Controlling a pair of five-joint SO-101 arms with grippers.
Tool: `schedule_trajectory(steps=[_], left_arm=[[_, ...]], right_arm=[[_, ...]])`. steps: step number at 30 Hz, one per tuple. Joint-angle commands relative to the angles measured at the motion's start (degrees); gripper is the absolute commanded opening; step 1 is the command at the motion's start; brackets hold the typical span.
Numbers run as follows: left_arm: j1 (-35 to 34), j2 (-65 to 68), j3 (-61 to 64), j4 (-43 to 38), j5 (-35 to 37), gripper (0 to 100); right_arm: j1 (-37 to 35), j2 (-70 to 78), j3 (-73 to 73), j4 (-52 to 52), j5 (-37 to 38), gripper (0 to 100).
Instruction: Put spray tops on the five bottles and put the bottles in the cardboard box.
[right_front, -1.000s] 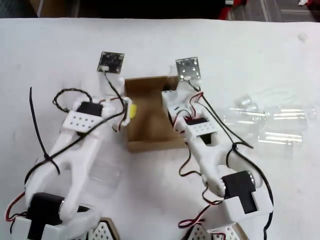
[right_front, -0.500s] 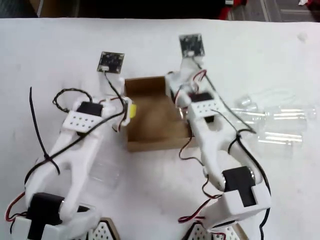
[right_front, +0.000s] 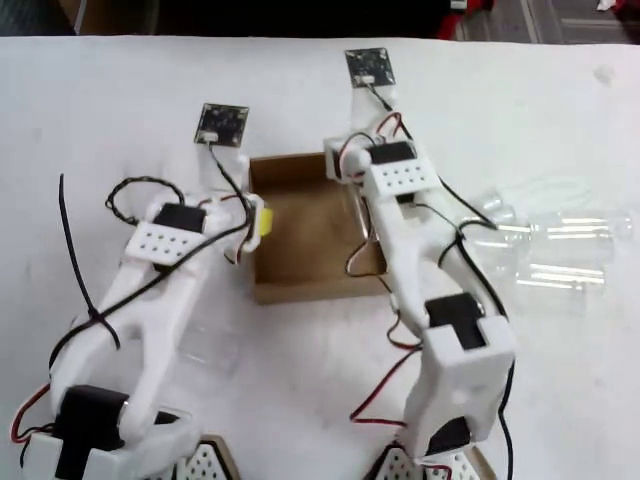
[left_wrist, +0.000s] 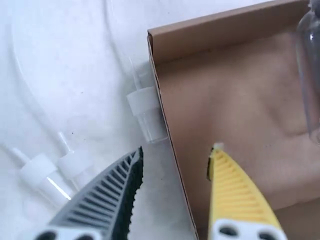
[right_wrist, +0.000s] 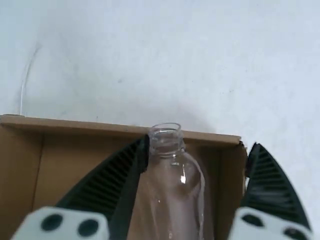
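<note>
1. While the right pincer (right_wrist: 198, 145) hangs over the cardboard box (right_front: 300, 288) with its jaws spread wide, you have a clear bottle (right_wrist: 175, 175) between them, inside the box and by its far wall. Neither jaw grips it, and it sits closer to one jaw than to the other.
2. The bottle's long axis runs straight out from the wrist, its open neck pointing away toward that far wall. The jaws stand on either side of the axis, so you can close across the body without turning the wrist.
3. The neck is bare, with no spray top on it. The spray tops (left_wrist: 145, 114) lie on the desk (right_front: 120, 100) just outside the box's left wall, one touching the cardboard and two more a little farther off.
4. Your left pincer (left_wrist: 177, 149) is by far the nearer to those tops. Its jaws are also parted with nothing between them, and they straddle the box wall, the grey jaw over the desk and the yellow one over the box floor.
5. The spare bottles (right_front: 560, 240) lie on their sides on the desk, well apart from the box on the right arm's side.
6. From above, the right arm hides the box's right side. You cannot tell whether the bottle lies flat or leans on the wall, and its base is cut off. The clear plastic makes the spare bottles hard to count.
</note>
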Motion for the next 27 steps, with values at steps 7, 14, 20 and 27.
schedule_trajectory(steps=[7, 14, 20, 27], left_arm=[[-0.8, -0.5, -0.4, 0.0, 0.4, 20], [-0.8, -0.5, -0.4, 0.0, 0.4, 20], [-0.8, -0.5, -0.4, -0.1, 0.4, 20], [-0.8, -0.5, -0.4, -0.1, 0.4, 20]], right_arm=[[0.0, 7.3, -16.5, 8.6, 0.1, 19.6], [0.0, 8.9, -19.4, 10.9, 0.1, 5.0], [0.1, 8.9, -19.5, 11.2, 0.1, 1.5], [1.7, 4.6, -19.2, 11.3, 0.1, 1.5]])
